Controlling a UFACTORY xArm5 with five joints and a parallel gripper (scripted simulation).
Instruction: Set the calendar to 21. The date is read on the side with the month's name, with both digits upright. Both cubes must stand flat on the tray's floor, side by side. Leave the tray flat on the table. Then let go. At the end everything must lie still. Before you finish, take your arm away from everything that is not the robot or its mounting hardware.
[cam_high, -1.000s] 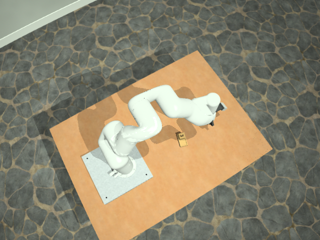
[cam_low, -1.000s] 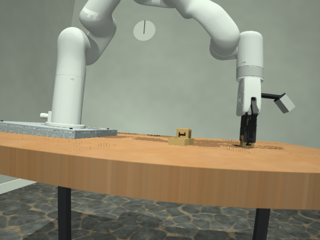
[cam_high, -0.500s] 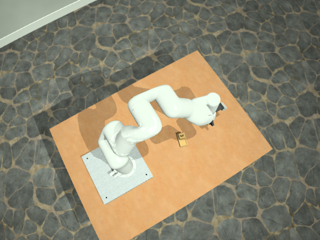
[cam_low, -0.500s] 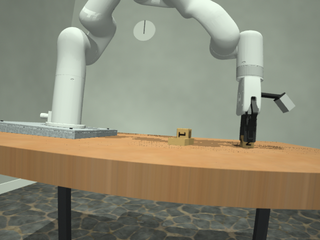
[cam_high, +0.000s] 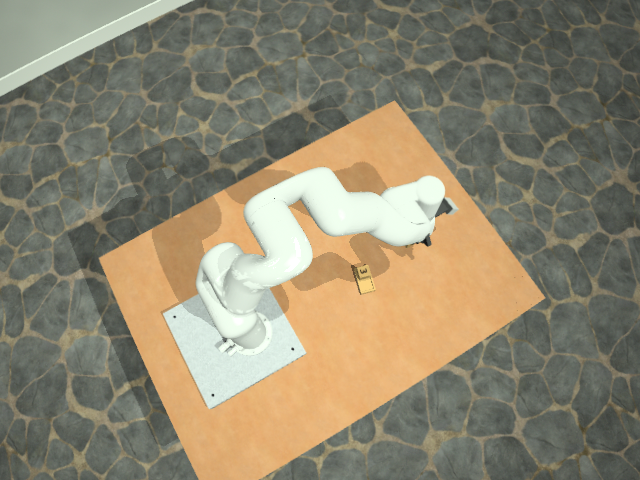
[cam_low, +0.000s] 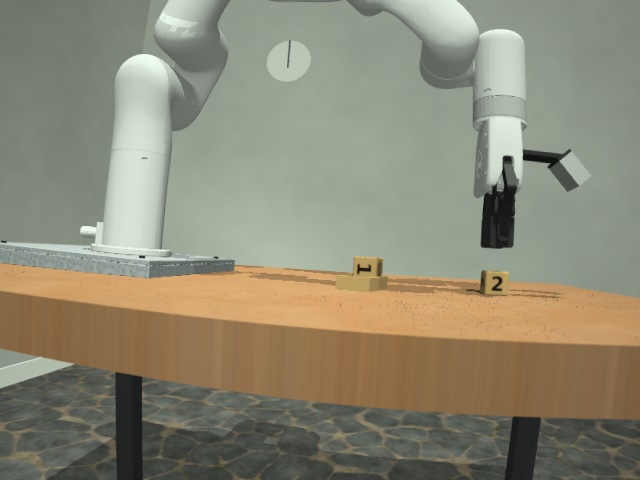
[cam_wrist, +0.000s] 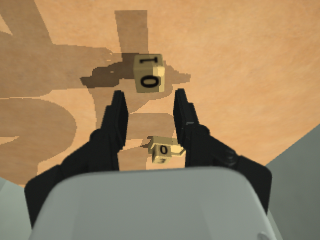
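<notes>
So, starting from the top view: your white jointed arm (cam_high: 281, 237) (cam_low: 136, 186) stretches from the grey speckled base plate (cam_high: 217, 379) (cam_low: 180, 267) across the orange-brown wooden bench (cam_high: 413, 320) (cam_low: 310, 361) (cam_wrist: 245, 55). You've got the small tan tray (cam_high: 366, 287) (cam_low: 354, 283) (cam_wrist: 178, 149) sitting on it, with a tan cube with black digits (cam_high: 363, 271) (cam_low: 368, 267) (cam_wrist: 163, 150) at one end, 3 facing up. Only a bit of the black two-fingered claw (cam_high: 427, 240) (cam_low: 497, 244) (cam_wrist: 149, 92) pokes out from under the arm, so you can't judge the grip here.

Exterior view: the tray's down on the bench, and its cube shows you a 1 lying on its side. Well apart from that, the loose tan cube marked 2 (cam_low: 494, 283) (cam_wrist: 149, 73) sits right on the bench, and its 2 reads upright from this side. Your claw hangs above it, pointing down, with a gap between.

Wrist view: fingers are partway apart, nothing between them. Past the tips you can see the loose cube, with a 1 and a 0 on the faces toward you. The tray's cube shows a 0 lower down. Can't make out a month name anywhere, and your loose cube is still one short of the tray.
</notes>
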